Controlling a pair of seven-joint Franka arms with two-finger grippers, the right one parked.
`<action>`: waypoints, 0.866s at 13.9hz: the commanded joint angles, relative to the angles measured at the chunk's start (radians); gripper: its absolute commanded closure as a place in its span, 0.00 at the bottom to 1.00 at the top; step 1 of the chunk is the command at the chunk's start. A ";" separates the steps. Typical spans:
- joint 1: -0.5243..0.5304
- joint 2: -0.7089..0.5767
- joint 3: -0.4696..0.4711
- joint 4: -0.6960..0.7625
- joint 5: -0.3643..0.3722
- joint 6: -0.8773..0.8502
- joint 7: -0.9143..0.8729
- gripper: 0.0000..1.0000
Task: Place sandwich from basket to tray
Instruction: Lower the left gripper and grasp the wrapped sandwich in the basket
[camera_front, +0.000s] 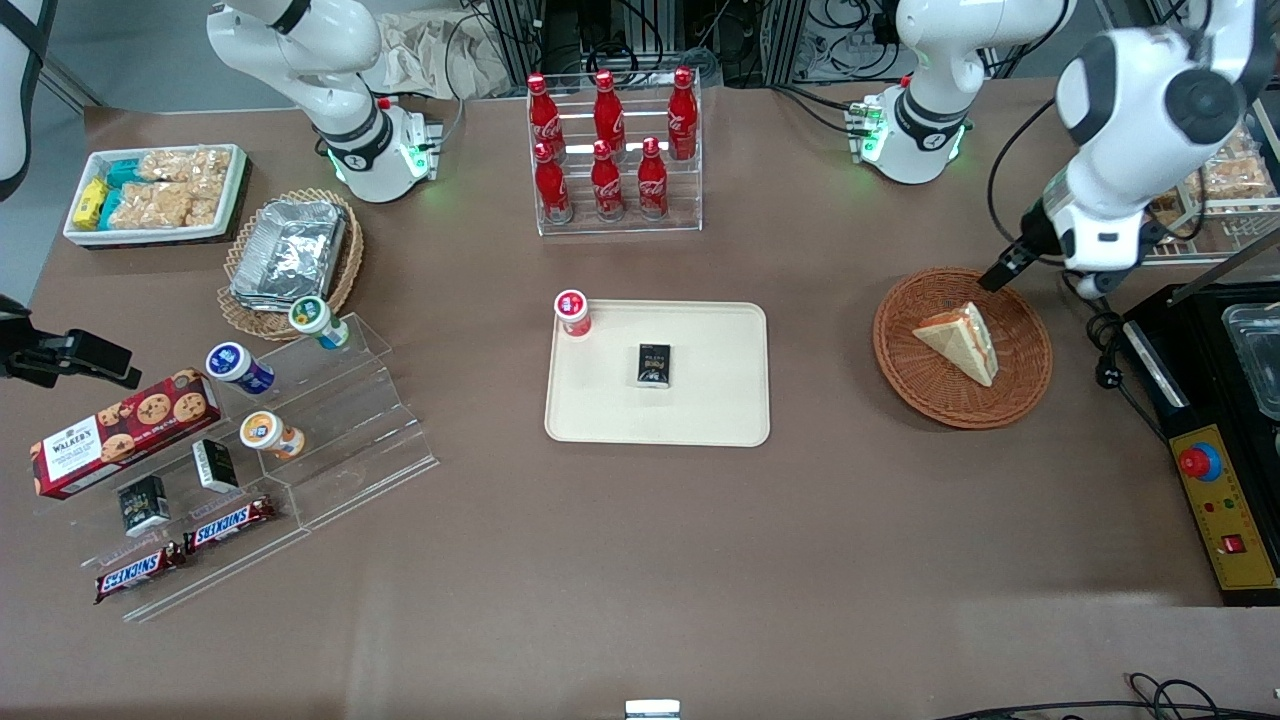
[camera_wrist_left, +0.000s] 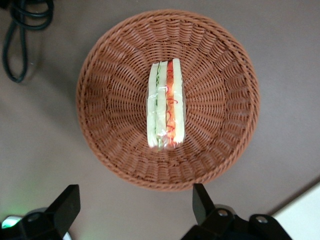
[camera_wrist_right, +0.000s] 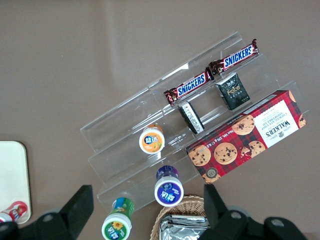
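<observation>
The sandwich (camera_front: 962, 340), a white bread wedge with orange and green filling, lies in the round reddish-brown wicker basket (camera_front: 900, 370). In the left wrist view the sandwich (camera_wrist_left: 165, 105) lies near the middle of the basket (camera_wrist_left: 110, 100). The left gripper (camera_front: 1045, 275) hangs above the basket's rim, farther from the front camera than the sandwich. Its gripper (camera_wrist_left: 134, 205) is open wide and empty. The cream tray (camera_front: 720, 400) lies mid-table, toward the parked arm from the basket.
A small black box (camera_front: 654, 364) lies on the tray and a red-lidded cup (camera_front: 572, 312) stands at its corner. A rack of red bottles (camera_front: 612, 150) stands farther from the front camera. A black control box (camera_front: 1215, 500) is at the working arm's end.
</observation>
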 joint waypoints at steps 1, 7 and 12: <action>0.009 0.090 -0.015 -0.032 0.004 0.119 -0.034 0.00; 0.009 0.194 -0.015 -0.080 0.008 0.274 -0.066 0.00; 0.009 0.308 -0.015 -0.080 0.014 0.404 -0.069 0.00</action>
